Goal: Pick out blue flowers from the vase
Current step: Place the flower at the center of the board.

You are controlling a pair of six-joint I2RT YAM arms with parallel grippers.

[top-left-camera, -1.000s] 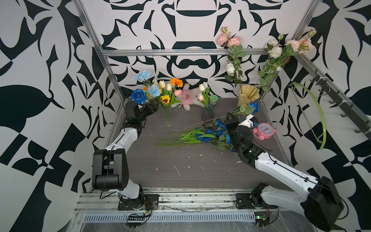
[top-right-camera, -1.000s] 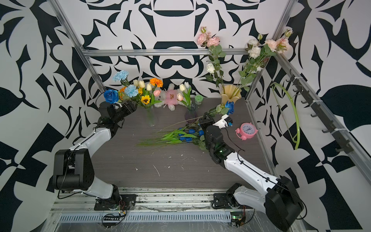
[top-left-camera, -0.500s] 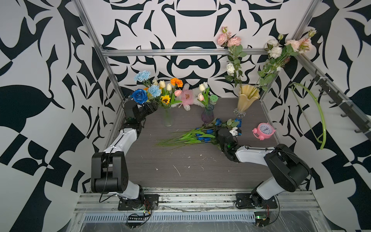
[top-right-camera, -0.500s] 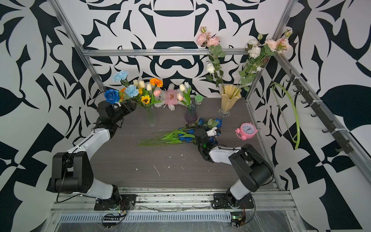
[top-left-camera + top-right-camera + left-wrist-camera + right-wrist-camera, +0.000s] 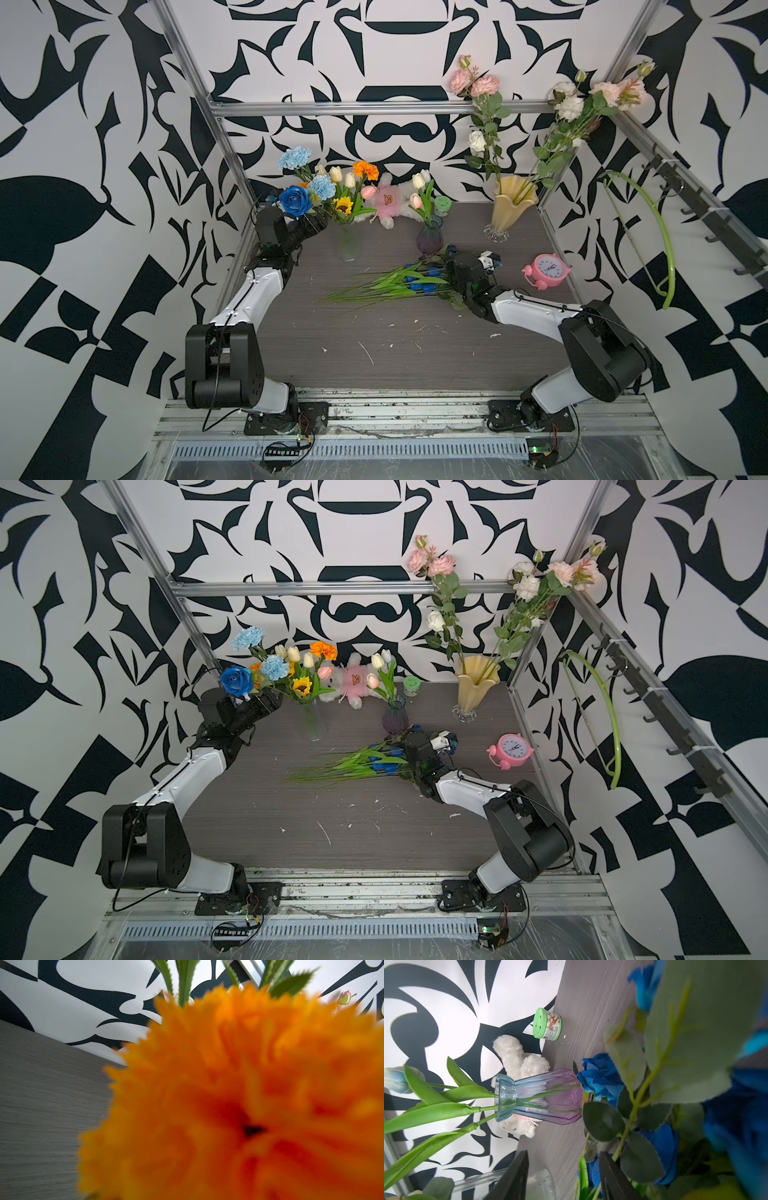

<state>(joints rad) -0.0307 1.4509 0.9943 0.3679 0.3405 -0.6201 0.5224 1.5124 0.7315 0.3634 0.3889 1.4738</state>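
While the right claw (image 5: pixel 563 1154) is sitting with its jaws apart among the blue flowers (image 5: pixel 419 279) lying on the tabletop (image 5: pixel 395 345), the left claw (image 5: pixel 309 226) is hovering just beside a blue rose (image 5: pixel 294 200) near the clear vase (image 5: pixel 346 245). I cannot tell how its jaws are standing.

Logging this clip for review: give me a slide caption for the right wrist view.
Right gripper, jaws apart, beside blue roses lying on the table near a purple tulip vase.
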